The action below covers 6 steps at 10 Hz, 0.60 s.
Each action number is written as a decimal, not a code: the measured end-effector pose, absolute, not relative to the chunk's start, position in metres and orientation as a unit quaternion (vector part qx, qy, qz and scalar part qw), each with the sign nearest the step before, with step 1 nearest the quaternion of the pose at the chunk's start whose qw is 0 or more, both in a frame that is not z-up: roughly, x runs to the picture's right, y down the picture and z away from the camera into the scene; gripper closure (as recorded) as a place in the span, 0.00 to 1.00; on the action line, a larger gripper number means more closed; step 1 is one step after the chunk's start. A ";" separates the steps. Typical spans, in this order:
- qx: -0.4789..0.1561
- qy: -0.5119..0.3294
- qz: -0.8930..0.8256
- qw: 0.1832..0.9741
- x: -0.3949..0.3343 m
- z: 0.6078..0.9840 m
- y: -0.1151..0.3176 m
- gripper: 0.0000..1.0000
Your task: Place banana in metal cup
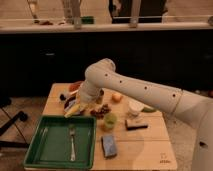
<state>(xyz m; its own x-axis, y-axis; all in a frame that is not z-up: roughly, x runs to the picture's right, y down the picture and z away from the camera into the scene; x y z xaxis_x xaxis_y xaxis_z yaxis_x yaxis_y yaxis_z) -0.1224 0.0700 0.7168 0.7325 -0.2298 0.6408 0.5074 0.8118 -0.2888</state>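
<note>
My gripper [75,107] is at the left of the wooden table [150,145], just above the far edge of the green tray [35,150]. It is shut and empty above the banana [71,111], a small pale-yellow piece that shows down and to the left of the fingers. The metal cup [100,97] is a small dull grey shape just right of my wrist, mostly hidden behind the arm. It stands to the right of the banana and a little further back.
The tray holds a fork [72,140]. A lime-green cup [109,120], a white cup [135,107], a round orange fruit [116,97], a blue sponge [108,145], a dark block [136,124] and brown bits [102,111] lie on the table. A dark counter stands behind.
</note>
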 end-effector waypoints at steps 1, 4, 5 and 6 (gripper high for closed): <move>-0.228 -0.301 -0.201 0.904 -0.121 0.720 0.068 1.00; -0.226 -0.296 -0.194 0.908 -0.120 0.731 0.064 1.00; -0.222 -0.293 -0.193 0.910 -0.122 0.734 0.061 1.00; -0.218 -0.291 -0.190 0.912 -0.121 0.737 0.058 1.00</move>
<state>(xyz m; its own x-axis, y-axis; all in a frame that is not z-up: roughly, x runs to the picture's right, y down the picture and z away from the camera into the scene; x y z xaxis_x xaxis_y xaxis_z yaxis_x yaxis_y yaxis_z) -0.1214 0.0577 0.7370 0.7579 -0.2201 0.6142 0.4737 0.8330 -0.2860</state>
